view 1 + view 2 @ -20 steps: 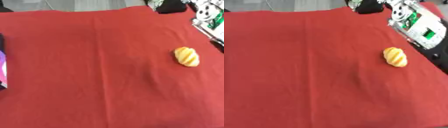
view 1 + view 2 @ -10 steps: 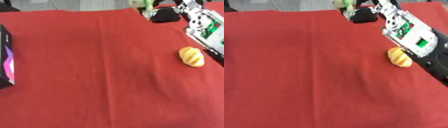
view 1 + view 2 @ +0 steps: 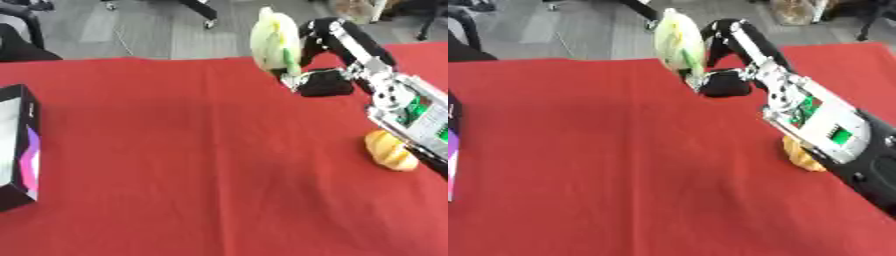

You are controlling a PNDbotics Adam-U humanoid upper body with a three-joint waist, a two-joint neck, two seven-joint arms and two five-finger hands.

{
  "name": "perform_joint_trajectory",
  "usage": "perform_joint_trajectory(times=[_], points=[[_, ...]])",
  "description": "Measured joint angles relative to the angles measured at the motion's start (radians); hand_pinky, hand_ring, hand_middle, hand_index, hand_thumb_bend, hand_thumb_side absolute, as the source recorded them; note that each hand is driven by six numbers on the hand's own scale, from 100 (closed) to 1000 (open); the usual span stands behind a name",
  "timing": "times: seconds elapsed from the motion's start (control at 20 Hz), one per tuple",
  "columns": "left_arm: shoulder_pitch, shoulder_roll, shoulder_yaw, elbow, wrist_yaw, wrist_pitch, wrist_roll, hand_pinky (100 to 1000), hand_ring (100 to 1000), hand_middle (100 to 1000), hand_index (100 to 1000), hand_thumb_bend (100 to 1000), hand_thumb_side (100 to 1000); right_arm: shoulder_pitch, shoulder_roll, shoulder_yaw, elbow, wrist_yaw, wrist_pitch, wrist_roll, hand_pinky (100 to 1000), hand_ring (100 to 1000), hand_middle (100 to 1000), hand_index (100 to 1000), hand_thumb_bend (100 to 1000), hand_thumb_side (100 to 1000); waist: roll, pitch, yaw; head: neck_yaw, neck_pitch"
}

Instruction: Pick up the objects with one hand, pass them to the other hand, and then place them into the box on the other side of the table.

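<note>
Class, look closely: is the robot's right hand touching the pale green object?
Touching. In the left eye view the right hand has fingers curled round the pale green object, held up above the red cloth.

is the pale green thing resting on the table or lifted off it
Lifted. The pale green object is upright in the right hand, its top showing against the grey floor beyond the red table. The bread roll lies on the cloth.

Right hand grips a pale yellow-green object above the counter's far edge. Yellow bread-like item lies beside the forearm, partly hidden.
</note>
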Motion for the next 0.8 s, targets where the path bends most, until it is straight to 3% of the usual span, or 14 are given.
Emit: perform_joint_trajectory(times=[0.4,0.8], points=[[-0.056,-0.027,-0.050,0.011,-0.035,0.006,-0.055,883,789,702,750,100,397,-0.030,0.030,0.038,0.000,0.000,0.010,0.031,706,505,314,421,337,100,0.000,-0.006,0.015,-0.004,0.015],[-0.149,-0.101,-0.135,0.024,-0.118,0.011,-0.151,879,796,715,761,100,313,-0.069,0.065,0.079,0.000,-0.005,0.023,0.059,701,504,314,420,339,100,0.007,-0.011,0.047,-0.014,0.036]])
